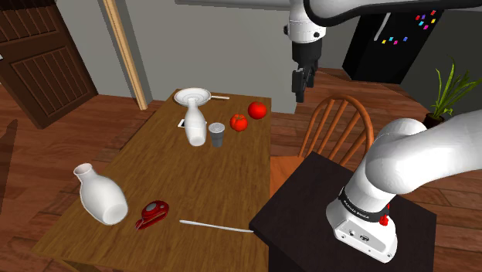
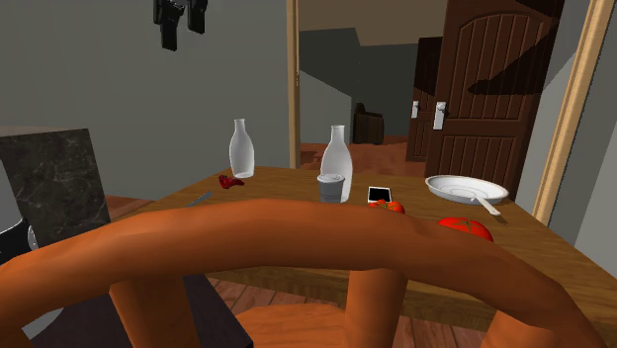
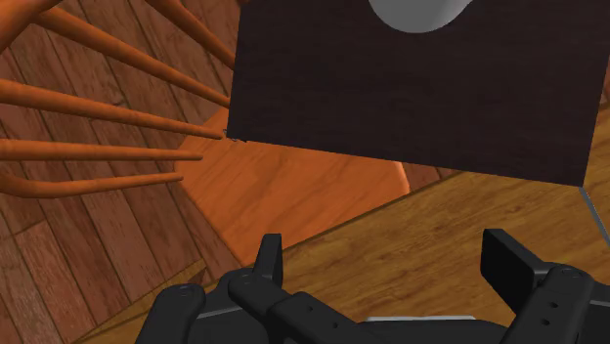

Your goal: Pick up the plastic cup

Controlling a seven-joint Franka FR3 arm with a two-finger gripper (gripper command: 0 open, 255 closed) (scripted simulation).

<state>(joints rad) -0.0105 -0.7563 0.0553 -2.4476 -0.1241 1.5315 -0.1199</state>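
The cup is small and grey, standing upright on the wooden table next to a tall white bottle. In the second exterior view the cup stands just in front of that bottle. My gripper hangs high in the air to the shoulder view's right of the table, above the wooden chair and well apart from the cup. It appears near the second exterior view's upper left corner. Seen from the wrist, the gripper is open, its fingers wide apart and holding nothing.
Two red tomatoes lie close to the cup. A white dish sits at the table's far end. A white vase, a red object and a thin white stick are at the near end. The dark stand is under the robot arm's base.
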